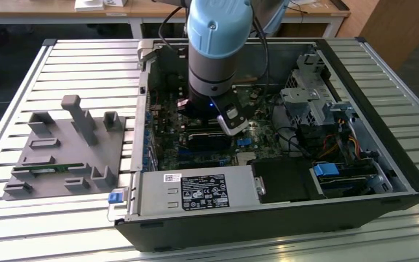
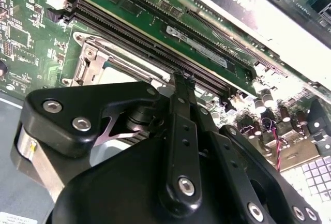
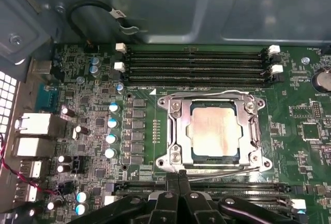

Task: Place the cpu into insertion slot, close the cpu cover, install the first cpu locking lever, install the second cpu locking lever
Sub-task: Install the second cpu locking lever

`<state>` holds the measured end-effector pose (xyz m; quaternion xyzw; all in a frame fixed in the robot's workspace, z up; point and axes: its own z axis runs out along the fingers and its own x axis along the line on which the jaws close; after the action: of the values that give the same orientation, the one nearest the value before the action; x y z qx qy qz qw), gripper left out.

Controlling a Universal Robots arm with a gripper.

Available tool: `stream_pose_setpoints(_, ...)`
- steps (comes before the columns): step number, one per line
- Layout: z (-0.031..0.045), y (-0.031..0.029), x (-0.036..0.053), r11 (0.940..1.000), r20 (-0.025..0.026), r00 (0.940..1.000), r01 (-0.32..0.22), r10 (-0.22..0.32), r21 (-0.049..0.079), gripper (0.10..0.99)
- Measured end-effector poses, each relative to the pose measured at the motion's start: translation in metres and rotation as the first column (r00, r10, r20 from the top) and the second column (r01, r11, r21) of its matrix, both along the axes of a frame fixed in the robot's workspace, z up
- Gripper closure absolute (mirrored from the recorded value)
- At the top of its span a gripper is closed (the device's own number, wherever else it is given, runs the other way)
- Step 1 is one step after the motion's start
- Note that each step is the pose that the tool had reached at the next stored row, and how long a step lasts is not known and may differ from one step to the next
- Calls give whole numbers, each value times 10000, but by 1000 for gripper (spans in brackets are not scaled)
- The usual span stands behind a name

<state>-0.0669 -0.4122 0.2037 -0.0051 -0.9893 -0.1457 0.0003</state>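
In the first wrist view the cpu (image 3: 214,133) lies flat in the insertion slot (image 3: 258,159), its silvery top showing through the cut-out of the cpu cover (image 3: 178,131). The cover lies down over it. One thin wire lever (image 3: 207,91) runs along the far side of the frame, and another lever (image 3: 227,168) runs along the side nearest my gripper (image 3: 178,178). The gripper is shut, its tips right at that near lever, with nothing seen between them. In the second wrist view the gripper (image 2: 181,77) sits beside the cover (image 2: 90,61). In the exterior view the gripper (image 1: 229,124) is low inside the case.
Long black memory slots (image 3: 196,61) flank the socket on the green board. The open computer case (image 1: 384,164) holds a power supply (image 1: 195,191) and a drive cage (image 1: 311,98). A grey fixture (image 1: 64,147) stands on the slatted table at the exterior view's left.
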Motion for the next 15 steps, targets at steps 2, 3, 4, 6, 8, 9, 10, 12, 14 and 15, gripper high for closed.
stream_pose_setpoints(2, -12, 0, -3, 10000, 1, 10000, -1, 1, 18, 980)
stream_pose_setpoints(3, -19, -1, -4, 10000, -1, 10000, -1, 1, 17, 980)
stream_pose_setpoints(4, -26, -1, -8, 10000, -1, 10000, 1, -1, 23, 980)
stream_pose_setpoints(6, -38, -1, -18, 10000, -1, 10000, 1, -1, 50, 980)
stream_pose_setpoints(8, -48, 0, -28, 10000, -1, 10000, 1, -1, 81, 980)
stream_pose_setpoints(9, -52, 0, -33, 10000, 0, 10000, 1, -1, 99, 980)
stream_pose_setpoints(10, -55, -1, -37, 9999, -1, 10000, 1, -1, 117, 980)
stream_pose_setpoints(12, -63, -1, -41, 9999, 0, 10000, -2, 2, 163, 980)
stream_pose_setpoints(14, -71, 0, -43, 9998, -1, 10000, 0, 0, 213, 980)
stream_pose_setpoints(15, -74, 0, -44, 9997, -1, 10000, 1, -1, 240, 980)
